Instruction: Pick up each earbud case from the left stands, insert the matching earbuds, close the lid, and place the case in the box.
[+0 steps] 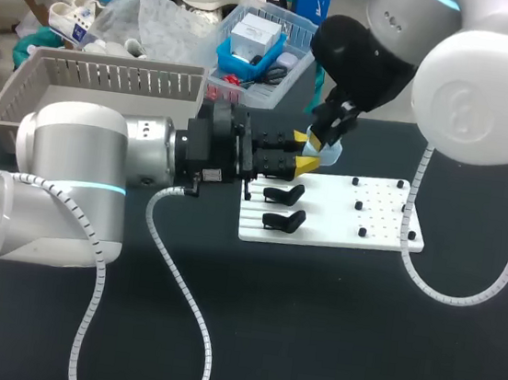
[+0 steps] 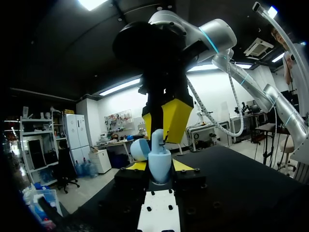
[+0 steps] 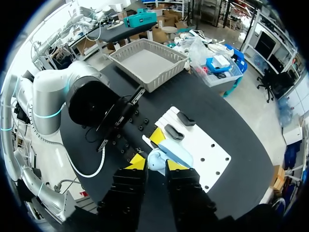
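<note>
Shows both arms meeting just past the far edge of a white board (image 1: pixel 375 225) on the dark table (image 1: pixel 327 347). Holds a light blue earbud case (image 1: pixel 327 150), lid open, off the table at about 12 o'clock from the board's middle. Left fingers (image 2: pixel 136 166) closed on the case from both sides, reaching in level. Right fingers (image 3: pixel 139 162) gripping a light blue earbud from above. Two black stands (image 1: pixel 286 194) on the board's 9 o'clock side. Grey basket (image 1: pixel 100 88) at 10 o'clock on the table.
</note>
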Robot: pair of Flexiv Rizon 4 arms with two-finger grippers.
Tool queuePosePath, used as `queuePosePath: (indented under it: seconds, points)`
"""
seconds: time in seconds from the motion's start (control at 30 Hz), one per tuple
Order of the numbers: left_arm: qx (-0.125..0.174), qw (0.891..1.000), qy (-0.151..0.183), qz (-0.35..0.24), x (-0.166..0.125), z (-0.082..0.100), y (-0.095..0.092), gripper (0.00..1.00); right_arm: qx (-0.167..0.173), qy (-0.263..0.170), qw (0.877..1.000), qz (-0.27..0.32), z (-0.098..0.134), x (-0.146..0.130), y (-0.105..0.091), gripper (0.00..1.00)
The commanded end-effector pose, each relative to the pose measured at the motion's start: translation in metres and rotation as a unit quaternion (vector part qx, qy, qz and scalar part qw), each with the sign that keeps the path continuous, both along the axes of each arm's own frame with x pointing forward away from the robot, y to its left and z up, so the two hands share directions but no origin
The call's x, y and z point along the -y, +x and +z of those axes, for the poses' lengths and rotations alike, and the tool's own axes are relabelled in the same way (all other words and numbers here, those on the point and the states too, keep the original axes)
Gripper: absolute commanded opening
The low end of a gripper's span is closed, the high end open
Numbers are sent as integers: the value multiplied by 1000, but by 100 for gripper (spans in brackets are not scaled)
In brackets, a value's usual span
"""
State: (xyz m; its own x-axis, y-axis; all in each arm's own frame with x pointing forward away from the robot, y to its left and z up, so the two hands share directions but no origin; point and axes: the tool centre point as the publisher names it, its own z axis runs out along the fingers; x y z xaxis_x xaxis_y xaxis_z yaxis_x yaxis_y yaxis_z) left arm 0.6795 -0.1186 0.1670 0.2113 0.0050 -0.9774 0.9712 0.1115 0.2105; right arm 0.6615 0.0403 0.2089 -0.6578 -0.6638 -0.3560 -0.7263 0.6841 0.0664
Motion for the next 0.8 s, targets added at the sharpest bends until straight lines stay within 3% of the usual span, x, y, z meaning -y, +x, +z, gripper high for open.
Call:
queuePosePath:
  seconds: [0.03, 0.57, 0.8]
  points:
    - [0, 1000, 1, 1, 1, 0, 0, 0, 1, -3, 1000, -2, 1, 0, 0, 25]
    - [0, 1000, 1, 1, 1, 0, 0, 0, 14, -2, 1000, -9, 14, 3, 2, 24]
    - [0, 1000, 1, 1, 1, 0, 0, 0, 18, 11, 1000, -24, 15, 3, 18, 24]
